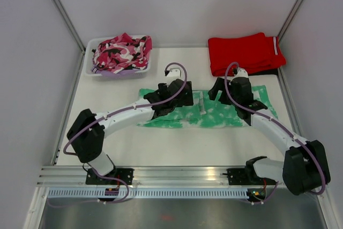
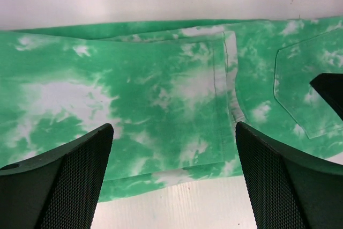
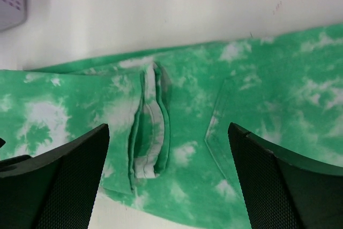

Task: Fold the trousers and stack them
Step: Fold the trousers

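Note:
The mint green tie-dye trousers (image 1: 214, 115) lie flat across the middle of the white table, folded so the leg hems reach the seat. My left gripper (image 1: 184, 98) hovers open over their left half. In the left wrist view its open fingers frame the cloth (image 2: 161, 79), with the hem edge (image 2: 222, 79) and a back pocket (image 2: 305, 89) to the right; nothing sits between them (image 2: 174, 127). My right gripper (image 1: 217, 90) hangs open over the right half. From its wrist the gripper (image 3: 169, 127) stands above the bunched hem layers (image 3: 150, 127), empty.
A pale bin (image 1: 92, 44) at the back left holds a pink, black and white camouflage garment (image 1: 122, 52). Folded red trousers with a white stripe (image 1: 244, 53) lie at the back right. Walls close in on both sides; the arms' rail runs along the near edge.

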`<control>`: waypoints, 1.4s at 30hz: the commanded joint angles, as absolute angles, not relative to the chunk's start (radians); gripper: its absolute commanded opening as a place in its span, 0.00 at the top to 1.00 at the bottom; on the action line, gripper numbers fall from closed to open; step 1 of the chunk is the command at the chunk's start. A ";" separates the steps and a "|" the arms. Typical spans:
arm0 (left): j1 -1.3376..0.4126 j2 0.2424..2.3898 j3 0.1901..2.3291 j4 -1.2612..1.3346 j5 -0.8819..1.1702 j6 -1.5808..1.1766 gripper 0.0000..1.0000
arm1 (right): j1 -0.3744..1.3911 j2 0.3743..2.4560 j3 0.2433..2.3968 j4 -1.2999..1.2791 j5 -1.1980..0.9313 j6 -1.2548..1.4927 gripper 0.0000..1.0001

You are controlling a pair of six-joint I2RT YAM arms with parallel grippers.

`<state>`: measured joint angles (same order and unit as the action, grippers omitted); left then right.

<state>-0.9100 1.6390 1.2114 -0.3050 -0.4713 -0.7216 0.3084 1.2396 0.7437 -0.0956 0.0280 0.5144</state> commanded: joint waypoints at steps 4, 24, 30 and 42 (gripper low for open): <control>-0.816 1.522 1.218 -0.231 -0.489 -0.626 0.00 | 0.311 1.120 0.733 0.155 0.017 0.420 0.02; -0.244 1.340 0.735 -0.066 -0.020 -0.520 0.00 | 0.311 0.936 0.703 -0.052 0.011 0.405 0.02; -0.244 1.436 0.680 0.041 0.047 -0.535 0.02 | 0.311 0.901 0.712 -0.101 0.003 0.413 0.02; -0.244 1.532 0.601 0.229 0.233 -0.578 0.56 | 0.311 0.819 0.759 -0.273 0.115 0.436 0.02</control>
<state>-0.2417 1.5143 0.6193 0.1268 0.1429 -0.5728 0.3088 0.8410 0.7097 -0.2085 0.0574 0.4236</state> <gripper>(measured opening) 0.509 0.979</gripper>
